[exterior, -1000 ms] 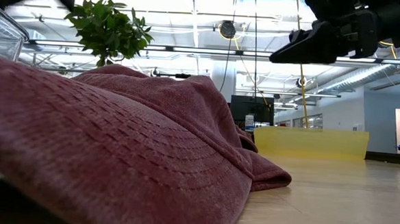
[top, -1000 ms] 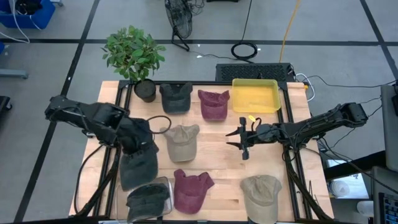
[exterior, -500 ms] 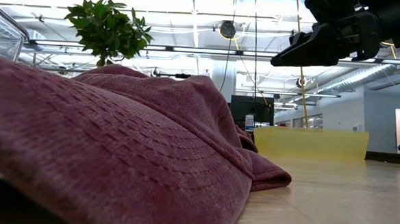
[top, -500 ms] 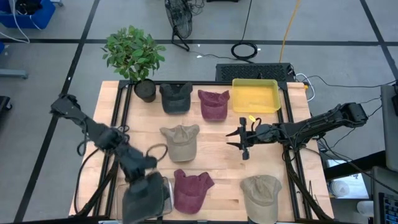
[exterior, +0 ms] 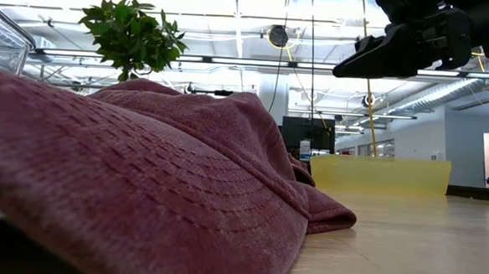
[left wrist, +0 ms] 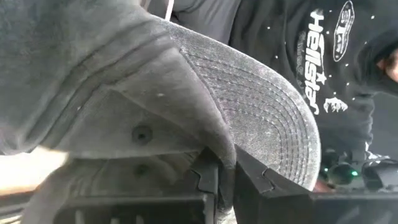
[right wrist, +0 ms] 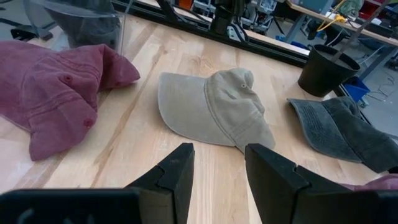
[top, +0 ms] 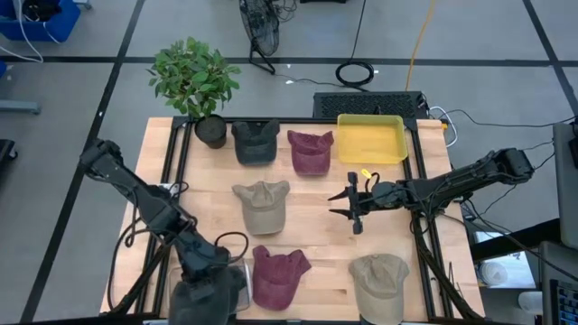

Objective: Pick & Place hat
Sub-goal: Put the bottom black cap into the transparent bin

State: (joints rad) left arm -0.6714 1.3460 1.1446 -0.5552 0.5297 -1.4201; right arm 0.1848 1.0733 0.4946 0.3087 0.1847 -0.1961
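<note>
- The left tool (top: 206,287) is down at the near left corner of the tabletop (top: 316,194), its fingers (left wrist: 214,177) pinched tight on the fabric of a dark grey hat (top: 209,296); in the left wrist view the brim of that hat (left wrist: 261,106) curves right over the closed fingers.
- The dark grey hat hangs from the tool over a clear box (top: 237,271) at that same corner; I cannot tell whether the hat touches the box.
- Behind the hat, in the left wrist view, a person in a dark printed top (left wrist: 311,56) stands beyond the tabletop.
- The right tool (top: 354,200) hovers above the right middle of the tabletop, fingers (right wrist: 177,171) apart and holding nothing; the low view shows it (exterior: 374,56) well clear of the wood.
- Just ahead of the right tool a tan hat (top: 262,205) lies flat at the middle of the tabletop.
- Beside the clear box lies a maroon hat (top: 275,275), which fills the front of the low view (exterior: 141,182).
- A second tan hat (top: 379,284) sits at the near right corner.
- Along the far edge are a potted plant (top: 194,81), another dark grey hat (top: 255,142), another maroon hat (top: 310,149) and a yellow tray (top: 371,138), side by side from left to right.
</note>
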